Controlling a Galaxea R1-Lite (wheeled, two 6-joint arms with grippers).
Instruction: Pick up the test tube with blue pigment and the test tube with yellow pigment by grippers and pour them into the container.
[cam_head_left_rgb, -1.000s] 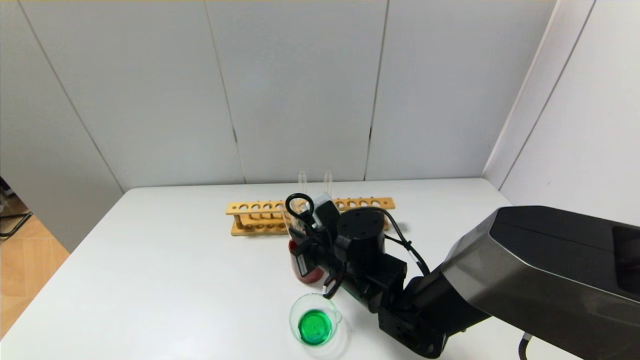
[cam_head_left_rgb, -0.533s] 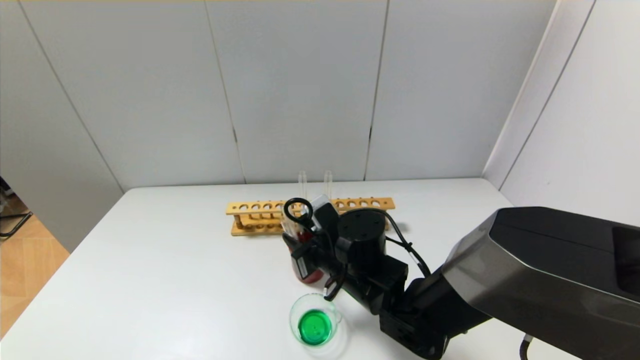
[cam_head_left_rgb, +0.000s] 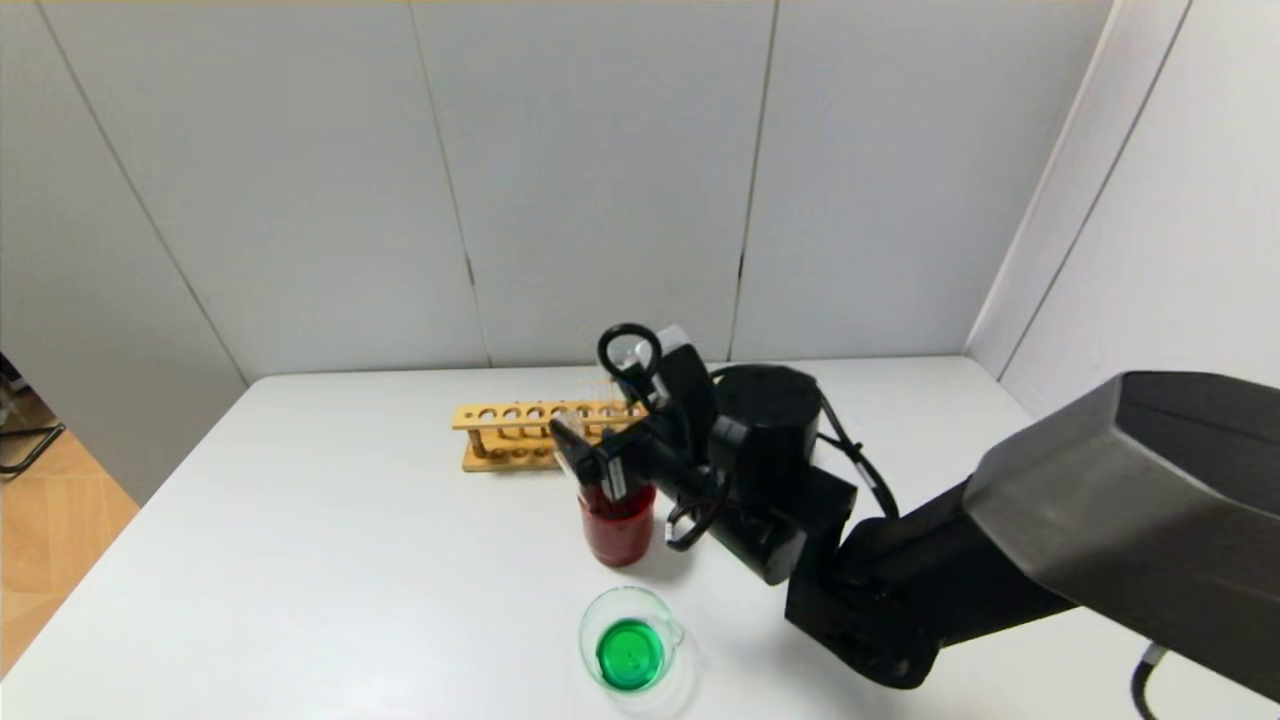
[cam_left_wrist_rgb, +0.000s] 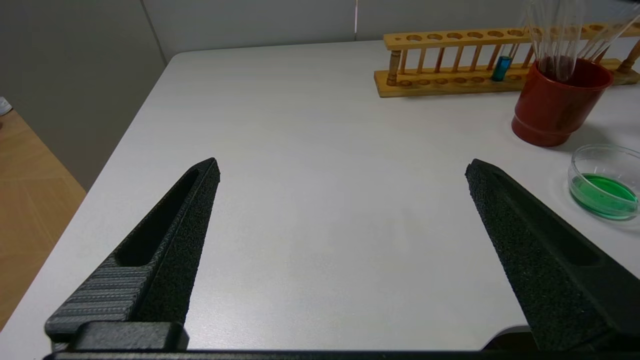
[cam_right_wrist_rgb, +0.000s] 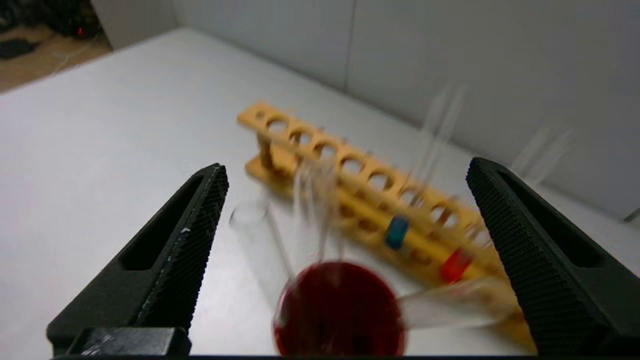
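Container (cam_head_left_rgb: 631, 650): clear glass dish, low centre of the head view, holding green liquid. Red cup (cam_head_left_rgb: 617, 523): just above it, holding several empty clear tubes (cam_left_wrist_rgb: 555, 35). Wooden rack (cam_head_left_rgb: 520, 433): behind the cup; test tube with blue pigment (cam_right_wrist_rgb: 397, 233) stood in it, beside a tube with red liquid (cam_right_wrist_rgb: 454, 266). Yellow tube: not made out. Right gripper (cam_right_wrist_rgb: 345, 200): above the cup, jaws spread wide, grasping nothing. Left gripper (cam_left_wrist_rgb: 342, 170): over bare table (cam_left_wrist_rgb: 300, 150), jaws likewise apart, empty. Legible writing: none.
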